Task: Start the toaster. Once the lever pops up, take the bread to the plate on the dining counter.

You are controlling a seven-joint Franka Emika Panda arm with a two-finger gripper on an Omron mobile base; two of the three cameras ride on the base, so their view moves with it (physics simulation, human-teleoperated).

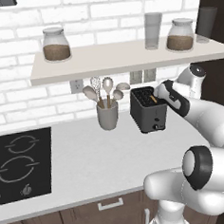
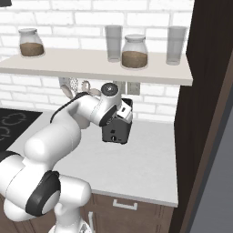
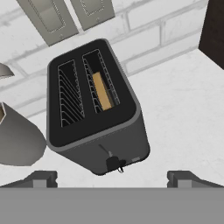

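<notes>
On the grey-white bench (image 1: 89, 158), near the brick wall, the toaster (image 1: 148, 109) is seen standing upright, with a grey utensil cup (image 1: 107, 115) at its 9 o'clock in the left base view. In the hand view the toaster (image 3: 94, 107) is shown from above: two slots are visible in its top, and the bread (image 3: 101, 91) is lodged in the slot on the 3 o'clock side, its tan edge exposed. A small dark lever (image 3: 113, 163) is seen on the end face toward 6 o'clock. The claw (image 3: 111, 178) is held just above and short of that end, its two finger tips (image 3: 40, 178) spread fully wide with nothing between them and no contact with the toaster. In the right base view the toaster (image 2: 116, 129) is partly covered by the wrist. A shelf (image 1: 128, 55) with jars and glasses is mounted above.
</notes>
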